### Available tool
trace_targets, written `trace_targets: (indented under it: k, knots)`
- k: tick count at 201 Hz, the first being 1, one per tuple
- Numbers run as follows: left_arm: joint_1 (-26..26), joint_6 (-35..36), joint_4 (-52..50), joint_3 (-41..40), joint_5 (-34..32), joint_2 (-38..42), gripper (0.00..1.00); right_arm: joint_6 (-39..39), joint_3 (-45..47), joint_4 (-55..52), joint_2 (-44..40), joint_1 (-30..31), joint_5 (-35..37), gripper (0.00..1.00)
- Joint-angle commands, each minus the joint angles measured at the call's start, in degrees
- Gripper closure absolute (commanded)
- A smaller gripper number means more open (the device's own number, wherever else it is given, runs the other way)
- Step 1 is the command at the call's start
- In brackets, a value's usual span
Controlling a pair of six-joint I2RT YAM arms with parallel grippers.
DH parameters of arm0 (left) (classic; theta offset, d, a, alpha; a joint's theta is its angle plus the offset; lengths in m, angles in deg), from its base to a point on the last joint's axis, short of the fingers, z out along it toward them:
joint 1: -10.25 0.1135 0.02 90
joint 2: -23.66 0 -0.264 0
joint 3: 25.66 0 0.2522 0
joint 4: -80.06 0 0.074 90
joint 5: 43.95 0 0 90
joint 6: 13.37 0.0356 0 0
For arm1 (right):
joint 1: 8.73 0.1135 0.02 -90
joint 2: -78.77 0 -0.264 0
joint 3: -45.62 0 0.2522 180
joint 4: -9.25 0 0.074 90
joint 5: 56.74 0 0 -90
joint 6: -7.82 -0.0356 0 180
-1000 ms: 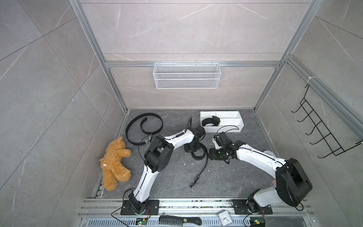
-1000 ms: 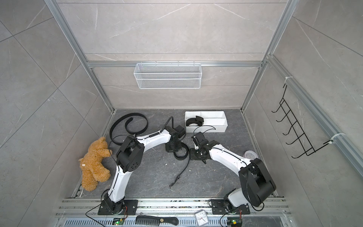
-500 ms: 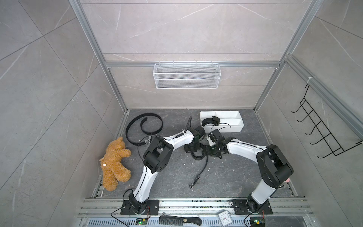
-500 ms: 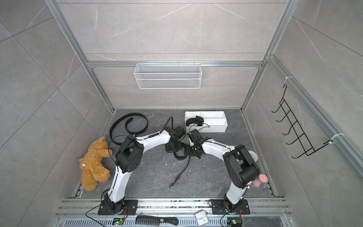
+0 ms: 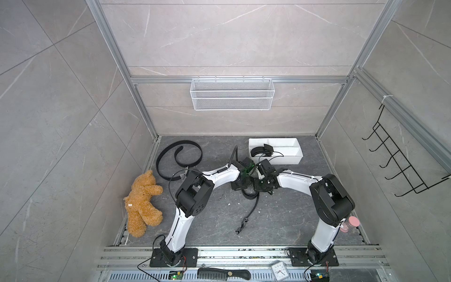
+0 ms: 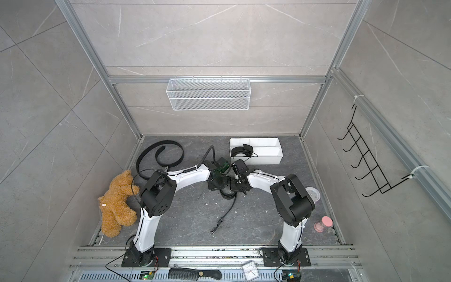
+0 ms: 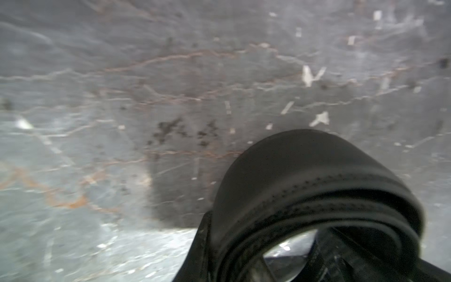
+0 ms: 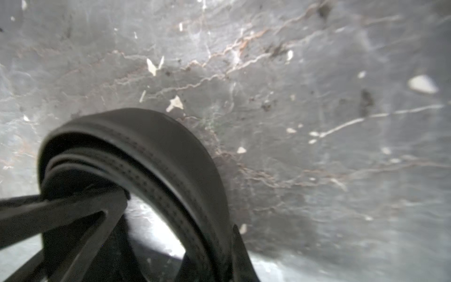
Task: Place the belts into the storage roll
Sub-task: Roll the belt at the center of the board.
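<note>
Gripping the coiled belt (image 5: pixel 250 195) from opposite sides, the two arms met low over the middle of the bench (image 5: pixel 280 219). The left pincer (image 5: pixel 241 186) was closed on the coil. In the left wrist view one dark finger (image 7: pixel 198 244) lay against the outside of the stitched strap, and the rest of the pincer sat inside the ring. The right pincer (image 5: pixel 263 186) was nipped shut on the coil's other wall. The right wrist view showed a thin finger (image 8: pixel 240 254) outside the wound strap and dark ribbed parts reaching into the ring. Both close views showed the strap wound in at least two turns, with bare bench visible through its centre.

In both top views the coil's loose end trailed across the bench toward the arm bases. It ended in a buckle (image 5: pixel 241 225) that lay flat, well apart from both pincers.

The tray (image 5: pixel 292 158) stood beyond the arms, near the back wall. A second belt (image 5: pixel 260 151) lay curled in its left end, with one tip poking above the rim; which compartment held it could not be told. A third belt (image 5: pixel 179 156) lay in a wide open spiral at the far left of the bench, well apart from the tray. A teddy bear (image 5: pixel 144 202) lay nearer the front on that same side.
</note>
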Motion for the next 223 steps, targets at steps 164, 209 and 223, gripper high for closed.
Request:
trace_targets:
  k: [164, 209, 223]
  knots:
    - [-16.96, 3.19, -11.95, -17.12, -3.46, 29.80, 0.29, -3.75, 9.84, -14.45, -11.13, 0.23, 5.37, 1.00]
    - [-28.08, 4.34, -15.27, -11.99, -1.98, 19.00, 0.12, -4.87, 11.58, -12.90, -11.59, 0.25, 4.95, 1.00]
    - [-29.92, 6.11, -18.95, -9.13, -6.68, 16.07, 0.07, -5.08, 12.02, -12.68, -12.28, 0.26, 4.75, 1.00]
